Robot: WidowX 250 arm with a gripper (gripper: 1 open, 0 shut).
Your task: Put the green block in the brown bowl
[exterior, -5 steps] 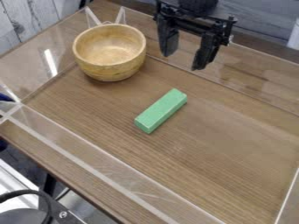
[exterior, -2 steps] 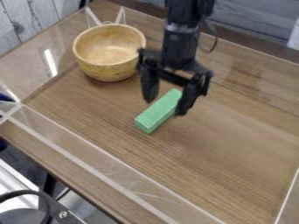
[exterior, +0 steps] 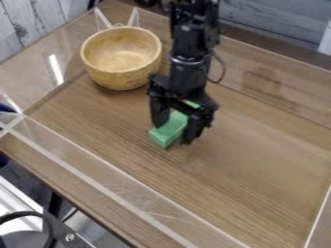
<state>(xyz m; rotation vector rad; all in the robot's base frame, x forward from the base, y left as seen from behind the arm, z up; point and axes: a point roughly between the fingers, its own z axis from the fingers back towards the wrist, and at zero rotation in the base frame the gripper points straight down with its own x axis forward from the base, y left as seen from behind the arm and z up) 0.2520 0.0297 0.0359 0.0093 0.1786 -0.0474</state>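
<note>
The green block (exterior: 165, 133) lies flat on the wooden table, partly hidden behind my gripper; its near end and middle show between the fingers. My gripper (exterior: 179, 124) points straight down over the block, open, with one black finger (exterior: 155, 114) on its left side and the other on its right. I cannot tell whether the fingers touch it. The brown bowl (exterior: 122, 56) stands upright and holds nothing, up and to the left of the gripper.
Clear plastic walls (exterior: 77, 160) fence the wooden table (exterior: 258, 145) on the near and left sides. The arm rises from the gripper toward the back. A dark cable loop (exterior: 39, 232) lies below the table's front corner.
The gripper has come down and toward the front left, from the back right above the table to a straddle over the green block. It stayed open. The block and bowl have not moved.
</note>
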